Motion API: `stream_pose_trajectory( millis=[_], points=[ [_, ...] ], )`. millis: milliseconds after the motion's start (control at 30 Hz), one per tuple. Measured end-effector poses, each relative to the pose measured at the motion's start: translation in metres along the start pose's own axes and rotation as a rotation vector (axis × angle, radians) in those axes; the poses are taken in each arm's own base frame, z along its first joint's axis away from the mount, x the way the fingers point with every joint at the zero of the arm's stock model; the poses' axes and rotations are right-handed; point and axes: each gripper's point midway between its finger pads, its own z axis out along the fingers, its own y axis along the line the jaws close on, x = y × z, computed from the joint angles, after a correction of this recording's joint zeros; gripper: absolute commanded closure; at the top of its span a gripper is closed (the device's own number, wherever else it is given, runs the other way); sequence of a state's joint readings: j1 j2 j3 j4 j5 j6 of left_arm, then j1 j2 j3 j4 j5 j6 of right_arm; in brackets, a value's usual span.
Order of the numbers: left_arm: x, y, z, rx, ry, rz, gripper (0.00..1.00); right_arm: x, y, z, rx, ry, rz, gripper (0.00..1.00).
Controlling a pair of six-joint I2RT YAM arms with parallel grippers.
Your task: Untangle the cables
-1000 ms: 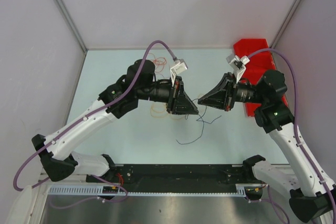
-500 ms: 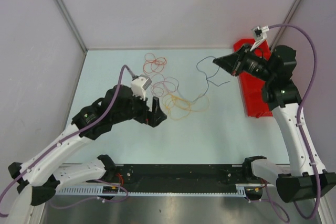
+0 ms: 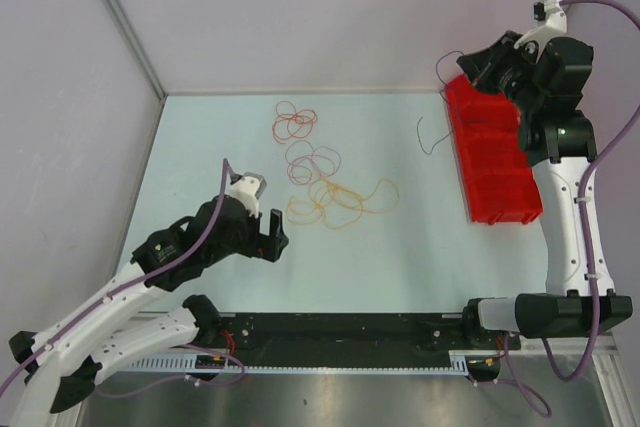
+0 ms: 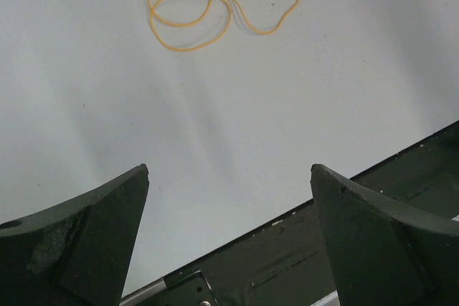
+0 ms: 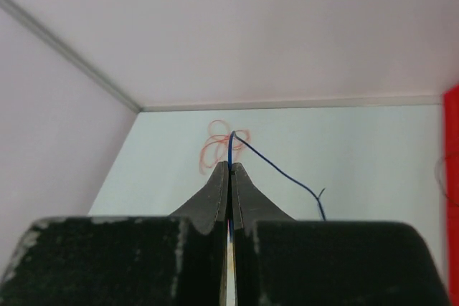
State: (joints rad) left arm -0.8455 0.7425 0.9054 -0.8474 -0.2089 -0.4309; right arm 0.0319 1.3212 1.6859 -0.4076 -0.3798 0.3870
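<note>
Three thin cables lie in curly loops at the table's middle: red, pinkish-brown and orange-yellow. My right gripper is raised high at the far right, above the red bin. It is shut on the dark blue cable, which hangs free of the pile. In the right wrist view the jaws are closed on that blue cable, with the red cable far beyond. My left gripper is open and empty, near and left of the orange-yellow cable.
A red bin stands along the right side of the table, its edge showing in the right wrist view. The black base rail runs along the near edge and shows under the left gripper. Grey walls close in the back and sides.
My right gripper rose and swung to the far right, carrying the dark blue cable clear of the pile. My left arm drew back toward the near left, and its gripper now stands open and empty.
</note>
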Motion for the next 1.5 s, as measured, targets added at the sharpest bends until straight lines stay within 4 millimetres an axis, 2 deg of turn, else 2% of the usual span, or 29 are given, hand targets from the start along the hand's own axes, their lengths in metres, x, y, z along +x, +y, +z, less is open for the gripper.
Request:
stream_pose_trajectory(
  millis=[200, 267, 367, 567, 733, 1100, 1500],
  points=[
    [0.009, 0.002, 0.007, 0.003, -0.003, -0.005, 0.00, -0.001, -0.055, -0.011, 0.269, -0.019, 0.003, 1.00],
    [0.008, 0.001, 0.010, 0.007, -0.012, -0.007, 0.00, -0.003, -0.073, -0.022, 0.359, -0.033, 0.004, 1.00],
    [0.008, 0.000, 0.013, 0.012, -0.021, -0.009, 0.00, -0.005, -0.098, -0.048, 0.498, -0.060, 0.008, 1.00],
    [0.006, 0.000, 0.012, 0.022, -0.046, -0.014, 0.00, -0.012, -0.128, -0.100, 0.700, -0.109, 0.023, 1.00],
    [0.002, 0.000, 0.010, 0.024, -0.069, -0.019, 0.00, -0.006, -0.150, -0.123, 0.815, -0.106, 0.043, 1.00],
    [-0.001, 0.002, 0.007, 0.015, -0.092, -0.024, 0.00, 0.037, -0.194, -0.140, 0.974, -0.012, 0.088, 1.00],
    [-0.005, 0.004, 0.005, 0.011, -0.115, -0.029, 0.00, 0.067, -0.217, -0.133, 1.013, 0.041, 0.138, 1.00]
  ],
)
